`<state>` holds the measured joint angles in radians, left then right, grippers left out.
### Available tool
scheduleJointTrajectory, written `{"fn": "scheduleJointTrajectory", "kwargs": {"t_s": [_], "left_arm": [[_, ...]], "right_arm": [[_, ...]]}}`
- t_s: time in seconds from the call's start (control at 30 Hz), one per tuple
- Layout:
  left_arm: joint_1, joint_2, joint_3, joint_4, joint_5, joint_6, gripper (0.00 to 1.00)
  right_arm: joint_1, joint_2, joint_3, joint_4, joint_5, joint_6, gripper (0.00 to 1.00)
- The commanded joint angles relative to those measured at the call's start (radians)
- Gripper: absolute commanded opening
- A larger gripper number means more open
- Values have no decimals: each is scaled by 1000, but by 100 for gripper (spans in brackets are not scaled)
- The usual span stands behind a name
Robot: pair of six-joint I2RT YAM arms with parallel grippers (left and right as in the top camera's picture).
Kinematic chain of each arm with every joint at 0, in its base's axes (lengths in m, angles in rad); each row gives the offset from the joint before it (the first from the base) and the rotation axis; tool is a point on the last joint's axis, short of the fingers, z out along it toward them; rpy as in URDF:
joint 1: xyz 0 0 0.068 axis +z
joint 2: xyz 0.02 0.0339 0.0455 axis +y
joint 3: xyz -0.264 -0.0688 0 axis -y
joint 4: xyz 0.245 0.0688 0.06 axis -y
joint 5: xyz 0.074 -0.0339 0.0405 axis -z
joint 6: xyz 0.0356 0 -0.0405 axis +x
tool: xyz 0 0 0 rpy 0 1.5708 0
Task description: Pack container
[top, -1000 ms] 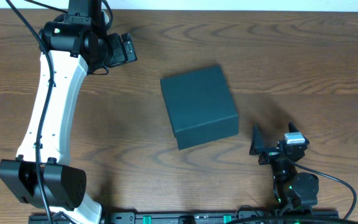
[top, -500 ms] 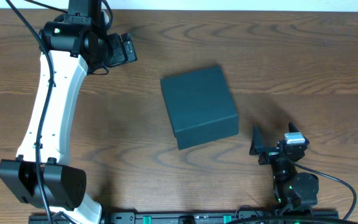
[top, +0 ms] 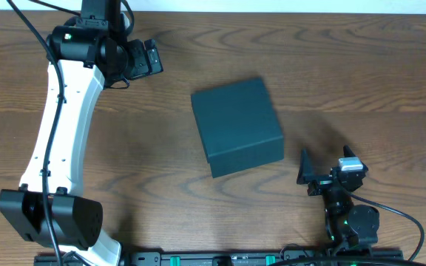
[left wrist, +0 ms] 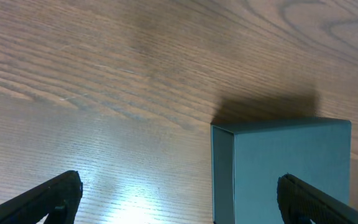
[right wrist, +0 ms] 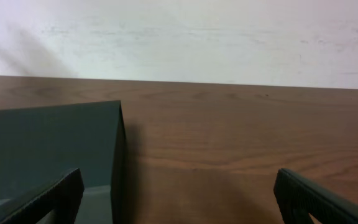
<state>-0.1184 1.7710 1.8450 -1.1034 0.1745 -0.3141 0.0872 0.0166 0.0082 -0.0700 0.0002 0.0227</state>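
The closed container [top: 237,125] sits central on the surface [top: 368,74], bare wood round every edge; left claw [top: 152,58] gapes well apart, far-left; right claw [top: 327,167] gapes near its front-right corner. Nothing has moved since before.

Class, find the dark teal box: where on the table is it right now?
In the overhead view the container sits near the middle of the table, touching neither arm: left gripper far-left of it, right gripper just off its near-right corner.
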Motion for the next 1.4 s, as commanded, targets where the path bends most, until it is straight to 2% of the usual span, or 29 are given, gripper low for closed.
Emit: {"fn": "scheduleJointTrajectory", "kwargs": {"t_s": [0.0,0.1,0.3,0.43,0.57,0.77,1.0,1.37], "left_arm": [[8,-10,3,16,-89,5,99],[27,-46,3,113,-166,7,99],[75,-164,3,413,-169,200,98],[108,-262,3,597,-168,266,99],[125,-353,-9,677,-168,311,99],[130,-488,-66,683,-168,314,99],[130,-710,-292,703,-168,314,99],[153,-1147,-898,885,-167,261,99]], "right_arm": [[-16,-10,-3,-3,11,18,99],[-16,-10,-3,-3,11,18,99],[-16,-10,-3,-3,11,18,99],[-16,-10,-3,-3,11,18,99],[-16,-10,-3,-3,11,18,99],[-16,-10,-3,-3,11,18,99],[-16,-10,-3,-3,11,18,99],[-16,-10,-3,-3,11,18,99]]}}
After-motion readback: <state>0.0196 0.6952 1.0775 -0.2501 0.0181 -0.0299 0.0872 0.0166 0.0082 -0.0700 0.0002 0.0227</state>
